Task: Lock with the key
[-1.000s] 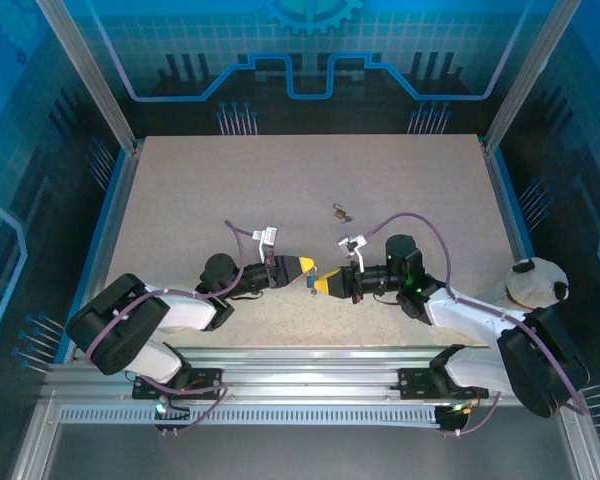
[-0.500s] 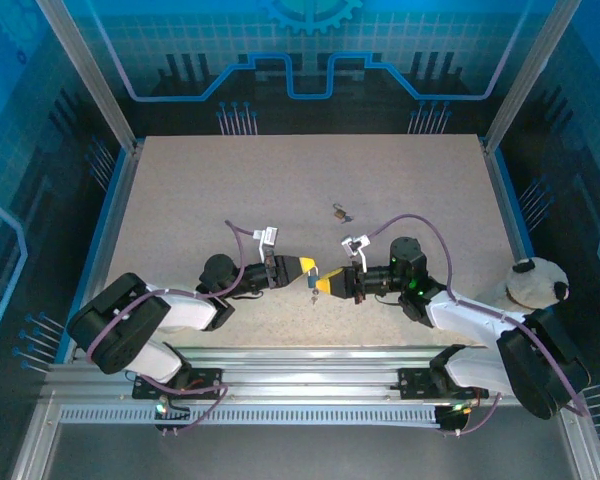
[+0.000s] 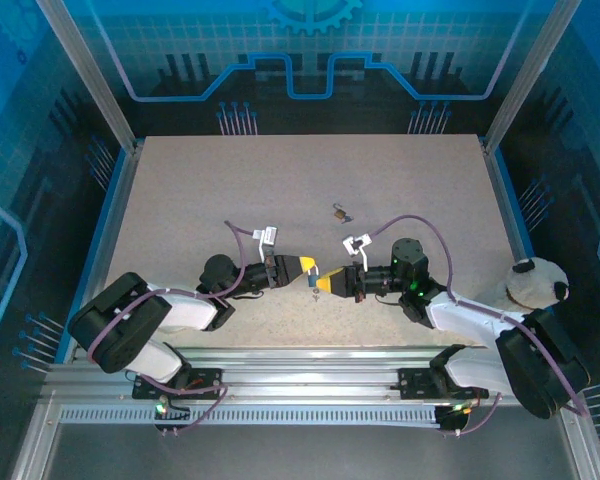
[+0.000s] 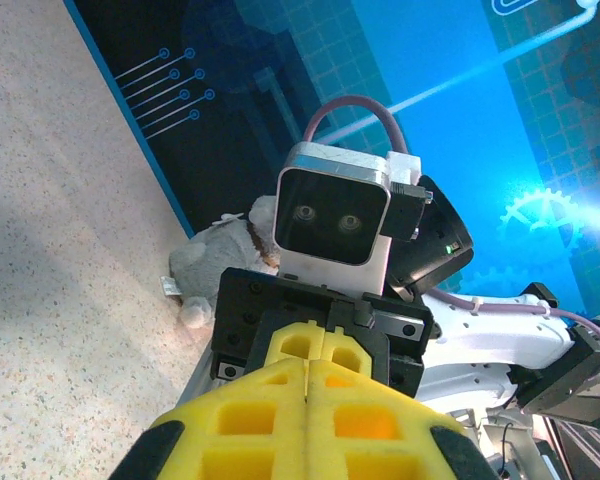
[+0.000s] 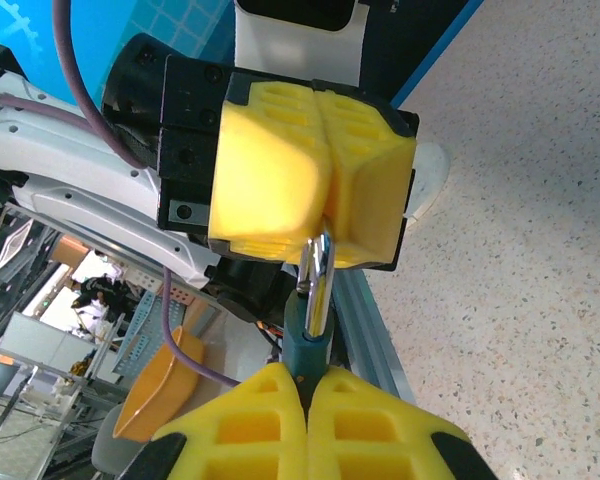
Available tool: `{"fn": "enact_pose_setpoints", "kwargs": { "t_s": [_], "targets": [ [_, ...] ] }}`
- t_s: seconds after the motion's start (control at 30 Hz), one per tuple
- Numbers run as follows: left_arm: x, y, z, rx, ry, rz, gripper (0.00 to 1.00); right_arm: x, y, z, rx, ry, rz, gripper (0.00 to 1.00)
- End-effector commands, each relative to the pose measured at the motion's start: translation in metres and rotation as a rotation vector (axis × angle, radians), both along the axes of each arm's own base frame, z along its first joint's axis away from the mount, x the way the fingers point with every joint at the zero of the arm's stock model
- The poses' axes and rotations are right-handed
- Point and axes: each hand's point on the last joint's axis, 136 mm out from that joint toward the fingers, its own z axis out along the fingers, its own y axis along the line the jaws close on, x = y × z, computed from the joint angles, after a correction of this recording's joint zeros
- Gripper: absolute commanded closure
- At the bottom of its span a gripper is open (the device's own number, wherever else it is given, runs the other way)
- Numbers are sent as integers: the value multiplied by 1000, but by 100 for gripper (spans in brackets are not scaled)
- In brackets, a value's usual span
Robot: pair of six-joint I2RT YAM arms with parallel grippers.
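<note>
Left gripper (image 3: 308, 267) and right gripper (image 3: 323, 285) meet tip to tip at near middle of speckled beige table (image 3: 230, 180), teal steel-shackled padlock (image 5: 315, 300) between them. Small brass metal item (image 3: 341, 213) lies behind them; white plush toy (image 3: 533, 282) at right edge.

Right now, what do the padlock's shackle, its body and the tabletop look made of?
The shackle: polished bare metal, probably steel; silvery with bright glints.
The body: smooth teal, matte; painted metal or plastic, I cannot tell which.
The tabletop: pale matte board, likely laminate or pressed composite; fine dark speckles, no glare.
</note>
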Motion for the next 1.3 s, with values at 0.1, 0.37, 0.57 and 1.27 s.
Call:
{"fn": "enact_pose_setpoints", "kwargs": {
  "t_s": [0.1, 0.37, 0.57, 1.27],
  "targets": [
    [-9, -6, -14, 38, 8, -38, 100, 13, -2, 27, 72, -98, -41, 100],
    [-13, -8, -12, 37, -2, -55, 100, 19, -3, 28, 71, -85, -67, 100],
    [-17, -9, -10, 34, -8, -69, 100, 24, -4, 30, 72, -80, -80, 100],
    [-22, -13, -7, 32, -18, -103, 100, 43, -15, 30, 84, -25, -153, 100]
  ]
}}
